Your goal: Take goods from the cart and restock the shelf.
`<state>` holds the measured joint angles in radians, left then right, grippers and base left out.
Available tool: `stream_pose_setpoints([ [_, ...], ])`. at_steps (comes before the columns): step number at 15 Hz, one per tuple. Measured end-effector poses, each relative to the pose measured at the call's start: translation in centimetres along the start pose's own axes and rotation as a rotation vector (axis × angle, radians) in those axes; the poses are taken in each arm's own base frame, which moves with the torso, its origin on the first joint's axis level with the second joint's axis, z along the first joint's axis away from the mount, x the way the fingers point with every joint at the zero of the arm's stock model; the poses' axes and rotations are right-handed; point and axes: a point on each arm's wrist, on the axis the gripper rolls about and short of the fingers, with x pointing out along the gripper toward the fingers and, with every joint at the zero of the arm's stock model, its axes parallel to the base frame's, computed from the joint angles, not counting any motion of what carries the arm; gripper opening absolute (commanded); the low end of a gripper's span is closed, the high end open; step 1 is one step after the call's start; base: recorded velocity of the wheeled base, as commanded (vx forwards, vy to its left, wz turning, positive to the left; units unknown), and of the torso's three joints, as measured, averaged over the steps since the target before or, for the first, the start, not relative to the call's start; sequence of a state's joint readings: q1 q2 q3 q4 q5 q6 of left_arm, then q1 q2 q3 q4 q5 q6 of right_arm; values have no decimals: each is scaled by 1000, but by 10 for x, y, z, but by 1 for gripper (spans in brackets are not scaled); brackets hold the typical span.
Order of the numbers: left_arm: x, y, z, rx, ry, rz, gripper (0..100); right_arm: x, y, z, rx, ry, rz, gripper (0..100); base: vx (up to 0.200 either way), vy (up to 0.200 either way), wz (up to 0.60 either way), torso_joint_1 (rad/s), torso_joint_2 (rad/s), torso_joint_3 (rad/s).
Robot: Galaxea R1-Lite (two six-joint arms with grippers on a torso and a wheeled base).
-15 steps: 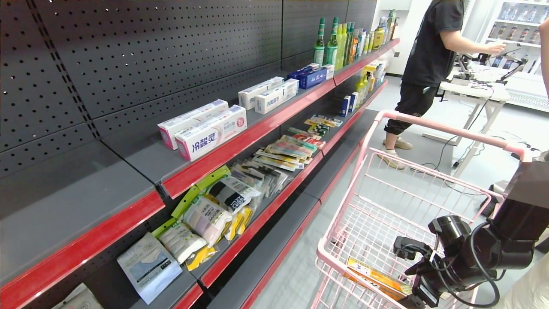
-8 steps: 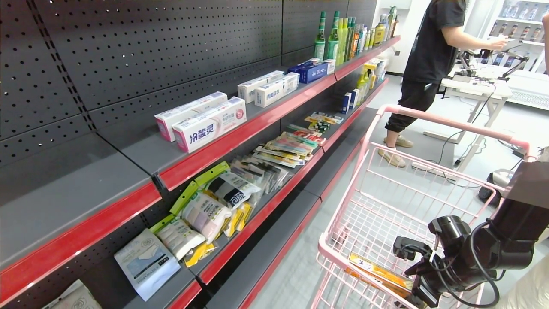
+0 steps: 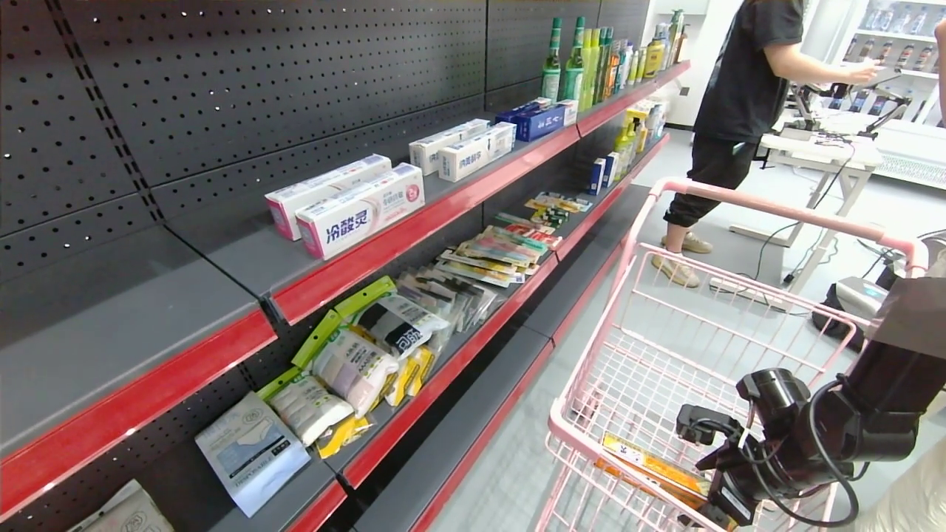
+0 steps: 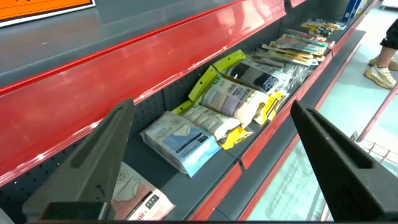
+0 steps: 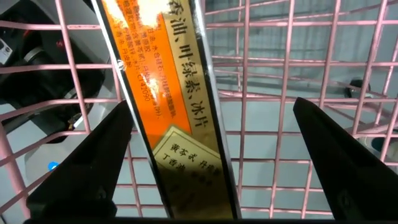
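Note:
The pink wire cart [image 3: 776,214] stands to the right of the shelf [image 3: 222,273]. A long orange box [image 3: 650,467] lies on the cart's floor near its front corner. My right arm [image 3: 783,436] hangs down inside the cart above that box. In the right wrist view my right gripper [image 5: 208,174] is open, and the orange box [image 5: 168,93] lies on the cart mesh [image 5: 280,124] between and beyond its fingers, apart from them. My left gripper [image 4: 211,168] is open and holds nothing, facing the lower shelf's soft packets [image 4: 230,106].
Toothpaste boxes [image 3: 347,210] sit on the upper shelf, with a bare stretch [image 3: 111,332] to their left. Bottles [image 3: 584,66] stand at the shelf's far end. Packets [image 3: 355,362] and flat packs [image 3: 495,255] lie on the lower shelf. A white table [image 3: 820,148] stands beyond the cart.
The whole head picture has shifted a little, so the camera moved. My right arm keeps the same pose over the cart.

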<state>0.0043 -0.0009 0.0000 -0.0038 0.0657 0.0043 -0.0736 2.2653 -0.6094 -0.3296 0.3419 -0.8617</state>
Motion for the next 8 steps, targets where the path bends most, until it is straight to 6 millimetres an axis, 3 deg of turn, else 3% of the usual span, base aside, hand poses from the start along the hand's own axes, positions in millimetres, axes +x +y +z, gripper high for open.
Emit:
stream_pose_setpoints([
  [1,0,0,0,0,0,0,100,0,0,0,-1,0,1,100,0,0,0,0,0,0],
  [2,0,0,0,0,0,0,100,0,0,0,-1,0,1,0,0,0,0,0,0,0],
  [8,0,0,0,0,0,0,100,2,-3,1,23,-36,-21,0,0,0,0,0,0,0],
])
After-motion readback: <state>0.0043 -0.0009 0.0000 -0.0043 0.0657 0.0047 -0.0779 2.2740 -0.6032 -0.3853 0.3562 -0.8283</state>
